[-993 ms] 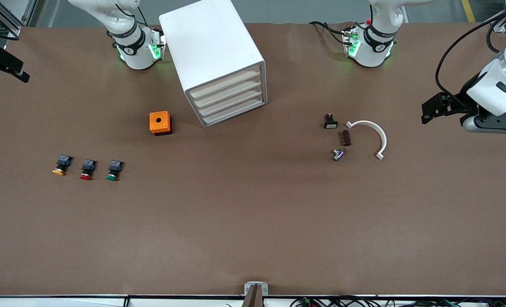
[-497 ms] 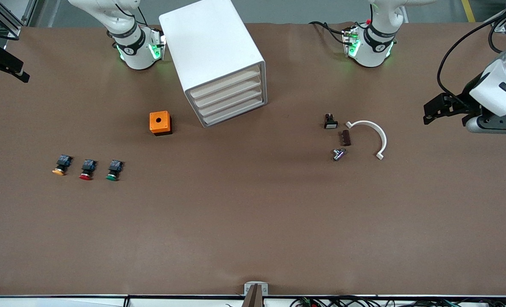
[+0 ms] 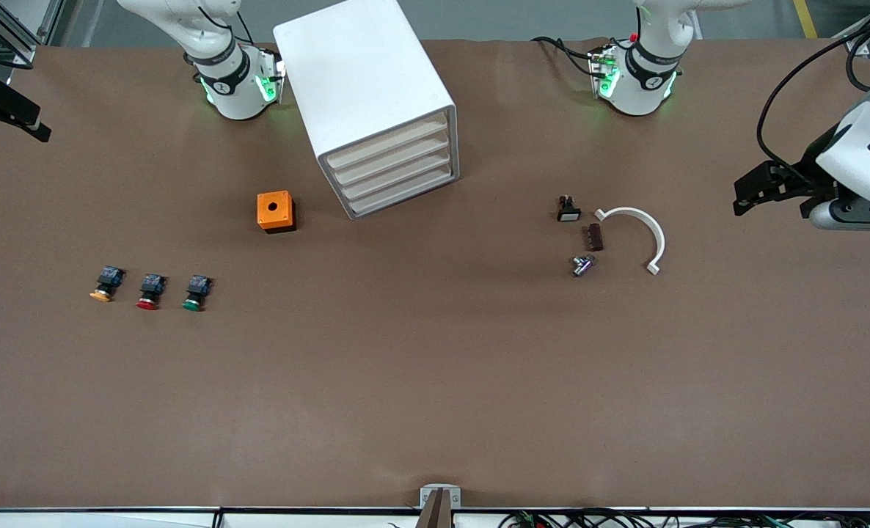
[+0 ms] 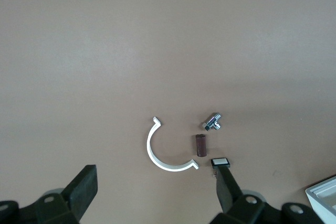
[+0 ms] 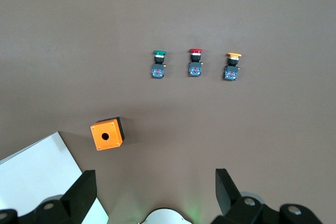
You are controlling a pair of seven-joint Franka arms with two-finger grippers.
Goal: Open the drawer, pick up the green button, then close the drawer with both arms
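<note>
The white cabinet stands near the robots' bases, all four drawers shut; the third drawer shows its plain front. The green button lies on the table toward the right arm's end, beside the red button and the yellow button; it also shows in the right wrist view. My left gripper hangs open and empty over the left arm's end of the table, open in the left wrist view. My right gripper is open and empty, high over its own base, at the left edge of the front view.
An orange box with a hole sits beside the cabinet. A white curved piece, a brown block, a small black switch and a metal part lie toward the left arm's end.
The left gripper has drifted a little toward the left arm's end of the table. Nothing else has moved.
</note>
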